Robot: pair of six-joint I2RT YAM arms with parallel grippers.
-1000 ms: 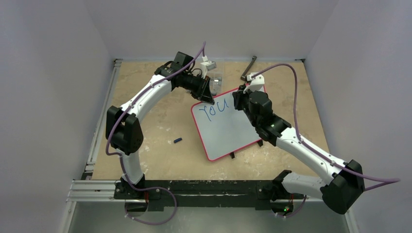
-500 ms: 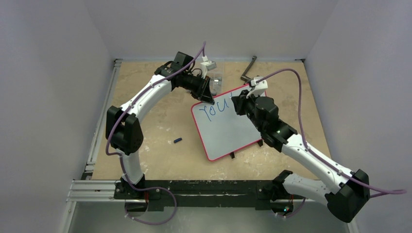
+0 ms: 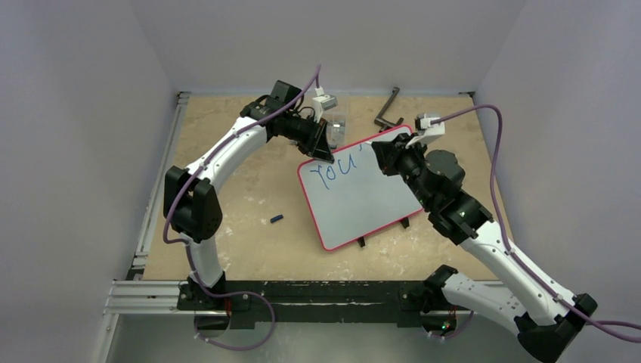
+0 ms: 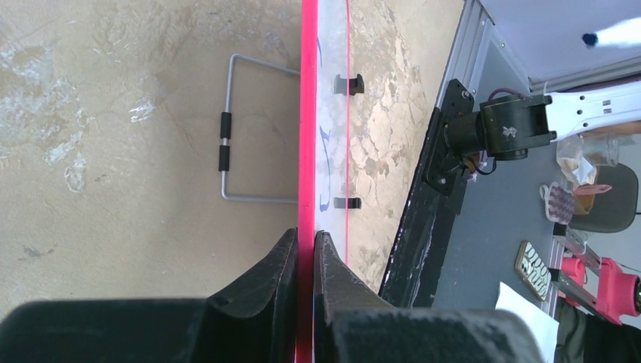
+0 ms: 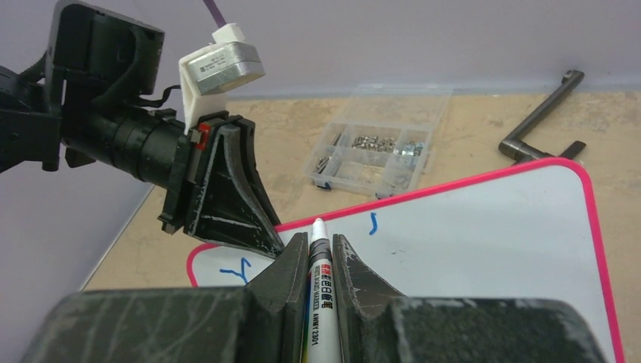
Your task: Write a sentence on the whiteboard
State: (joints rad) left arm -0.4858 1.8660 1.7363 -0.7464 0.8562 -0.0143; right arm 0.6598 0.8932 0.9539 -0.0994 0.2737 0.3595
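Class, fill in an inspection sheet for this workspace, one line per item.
Surface: tan mottled table, scuffed.
Job's things: whiteboard with red frame; blue writing begins "You".
Clutter: clear parts box, black crank, small dark piece.
Grippers: left gripper shut on whiteboard edge; right gripper shut on marker.
Cables: purple cable looping along each arm.
Surroundings: plain pale walls; metal rail at table's left.

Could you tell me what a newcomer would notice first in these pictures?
A glossy white whiteboard with a red frame sits mid-table, blue handwritten "You" near its far edge. The left gripper pinches the frame's corner, while the right gripper clamps a white marker by that edge.
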